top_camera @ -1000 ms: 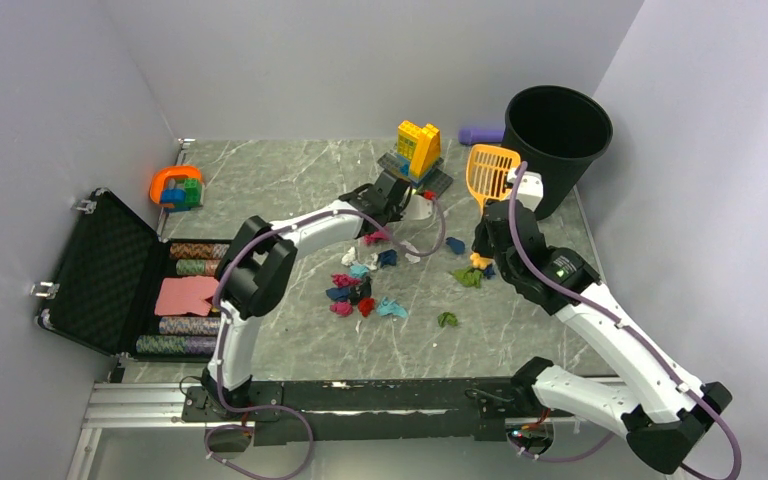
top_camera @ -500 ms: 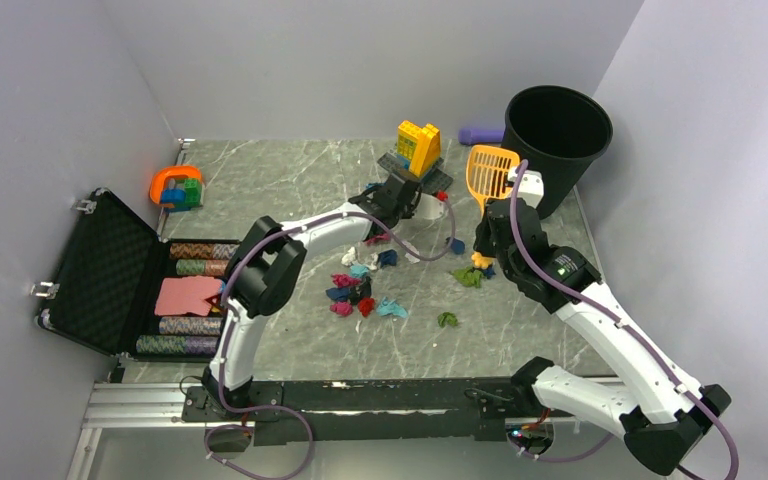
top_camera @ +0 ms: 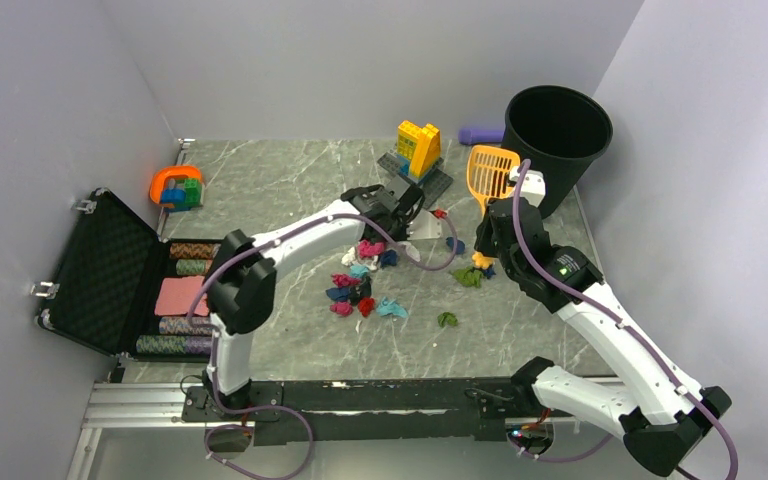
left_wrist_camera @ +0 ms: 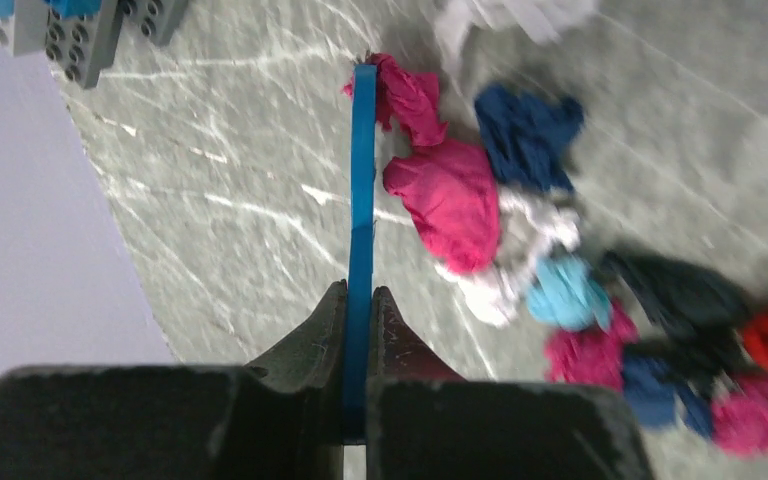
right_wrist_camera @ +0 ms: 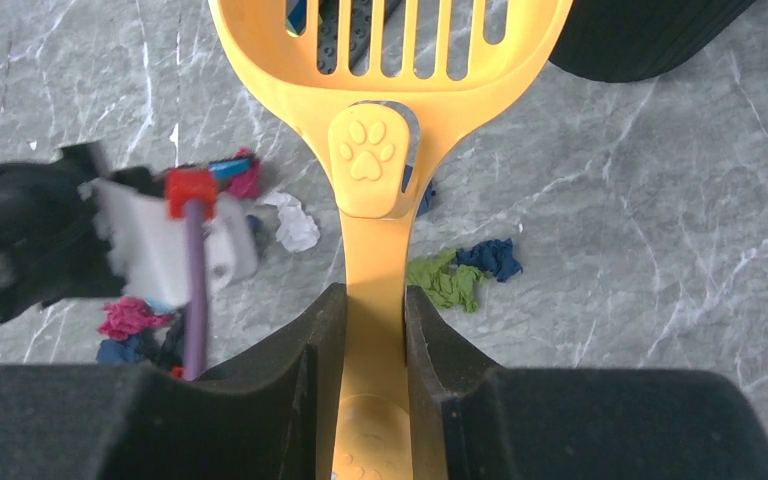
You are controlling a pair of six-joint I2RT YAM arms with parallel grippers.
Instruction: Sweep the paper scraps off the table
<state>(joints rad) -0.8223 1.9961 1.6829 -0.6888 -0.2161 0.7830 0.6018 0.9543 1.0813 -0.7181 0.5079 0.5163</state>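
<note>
Several paper scraps [top_camera: 358, 285] lie in a loose pile mid-table [top_camera: 280, 180]; a green one [top_camera: 447, 319] and a green-and-blue pair [top_camera: 470, 275] lie apart to the right. My left gripper [top_camera: 400, 208] is shut on the blue hand brush [left_wrist_camera: 363, 180], seen edge-on in the left wrist view between the jaws [left_wrist_camera: 360, 300], its tip against a magenta wad [left_wrist_camera: 445, 205]; dark blue [left_wrist_camera: 525, 130] and teal [left_wrist_camera: 570, 295] wads lie beside it. My right gripper [top_camera: 485, 235] [right_wrist_camera: 373, 300] is shut on the handle of a yellow slotted scoop [right_wrist_camera: 390, 60], above green [right_wrist_camera: 442, 280] and blue [right_wrist_camera: 490, 257] scraps.
A black bin [top_camera: 557, 135] stands at the back right behind the scoop [top_camera: 491, 172]. A yellow-blue brick build [top_camera: 418, 150] sits at the back centre, an orange piece with bricks [top_camera: 176, 187] at the back left, an open black case [top_camera: 110, 275] off the left edge.
My left gripper with the brush has come a little nearer, toward the pile, and the magenta wad sits closer to the other scraps. The left elbow has swung left. The right arm has barely moved.
</note>
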